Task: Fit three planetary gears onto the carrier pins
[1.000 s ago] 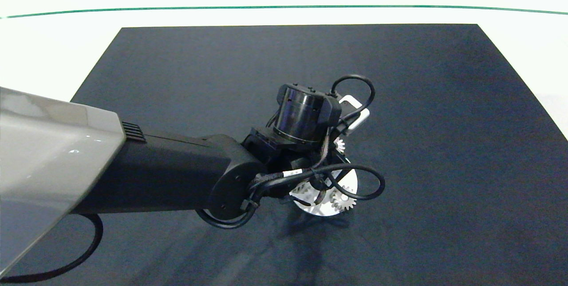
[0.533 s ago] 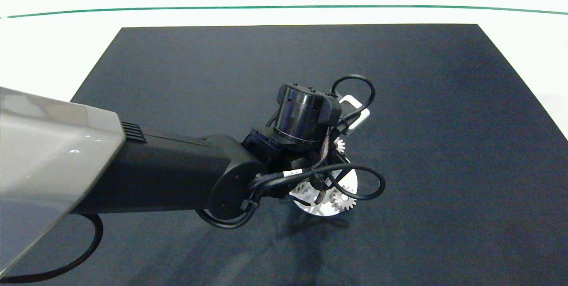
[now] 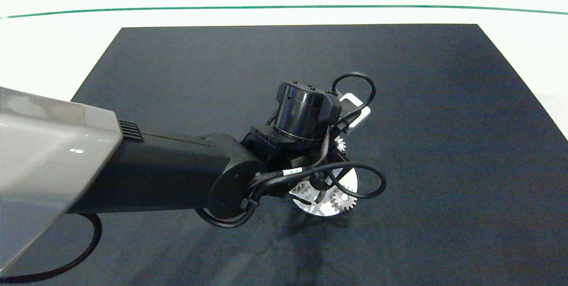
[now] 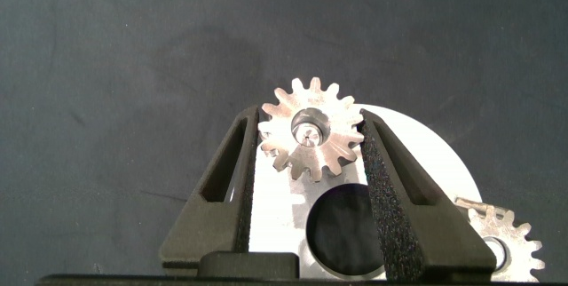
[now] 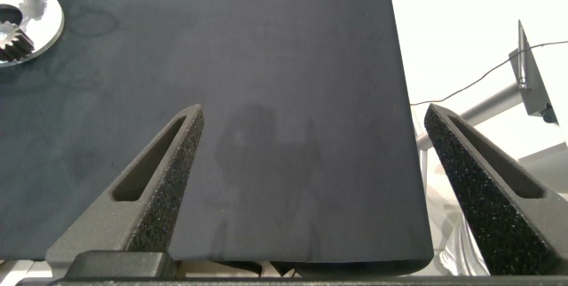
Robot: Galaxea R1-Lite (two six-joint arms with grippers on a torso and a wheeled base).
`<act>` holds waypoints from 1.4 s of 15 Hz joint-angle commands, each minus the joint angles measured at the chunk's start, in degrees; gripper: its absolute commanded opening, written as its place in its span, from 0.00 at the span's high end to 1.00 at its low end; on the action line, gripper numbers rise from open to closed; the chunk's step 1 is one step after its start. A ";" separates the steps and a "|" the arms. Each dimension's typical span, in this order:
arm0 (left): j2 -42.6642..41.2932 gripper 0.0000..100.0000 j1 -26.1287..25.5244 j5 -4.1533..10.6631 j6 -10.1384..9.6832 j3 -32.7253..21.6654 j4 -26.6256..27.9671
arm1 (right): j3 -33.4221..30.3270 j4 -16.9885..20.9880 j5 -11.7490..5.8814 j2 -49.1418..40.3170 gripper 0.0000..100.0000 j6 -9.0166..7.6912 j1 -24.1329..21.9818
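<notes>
Three planetary gears show at the white carrier disc (image 3: pixel 344 186), which lies on the dark mat (image 3: pixel 443 122) near the middle of the table. Gear one (image 4: pixel 310 139) sits between the left gripper's (image 4: pixel 311 157) two fingers, both pads touching its teeth, so the fingers are closed on it. It is held flat over the disc's rim, and a pin tip (image 4: pixel 308 132) shows inside its centre hole (seated fully or only partly: cannot tell from the wrist view). The disc's large centre hole (image 4: pixel 342 233) lies just beside this gear, between the fingers.

Gear two (image 3: pixel 344 200) lies on the disc's near edge in the head view. The left wrist view shows part of a gear at its edge. Gear three (image 3: pixel 303 187) is mostly hidden under the left arm's cables (image 3: pixel 355 184). A white label band (image 3: pixel 292 171) wraps one cable; its writing is too small to read.

Left arm (image 3: pixel 168 179) reaches in over the mat, wrist directly above the disc.

Right gripper (image 5: pixel 311 175) hangs well apart from the disc, near the mat's edge, fingers spread wide with nothing between them. The disc and its gears show small in one corner of the right wrist view.

No brand marks are readable.
</notes>
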 commanded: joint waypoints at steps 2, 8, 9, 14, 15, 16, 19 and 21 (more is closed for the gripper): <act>-0.01 0.99 -0.08 0.11 0.09 0.04 -0.09 | -0.08 0.19 -0.11 0.01 0.00 -0.10 0.02; -0.28 0.00 0.09 0.11 0.00 0.48 -0.09 | -0.25 0.10 -0.11 0.01 0.00 -0.10 0.02; -0.28 0.00 0.09 0.11 0.09 0.48 -0.09 | -0.25 0.10 -0.11 0.01 0.00 -0.10 0.02; -2.30 0.00 0.09 0.02 0.09 1.62 0.61 | -0.17 0.10 -0.20 -0.08 0.00 -0.10 0.02; -4.94 0.00 -0.08 0.02 0.00 1.53 2.98 | -0.17 0.10 -0.20 0.01 0.00 -0.10 0.11; -7.48 0.00 0.01 0.02 0.00 1.09 6.24 | -0.17 0.10 -0.03 0.27 0.00 -0.10 0.02; -15.22 0.00 0.09 0.02 -0.09 -0.58 13.53 | -0.34 -0.43 -0.03 1.33 0.00 -0.18 -0.07; -21.20 0.00 1.68 0.02 -0.09 -1.19 19.24 | -1.57 -1.40 -0.11 3.70 0.00 -0.18 -0.16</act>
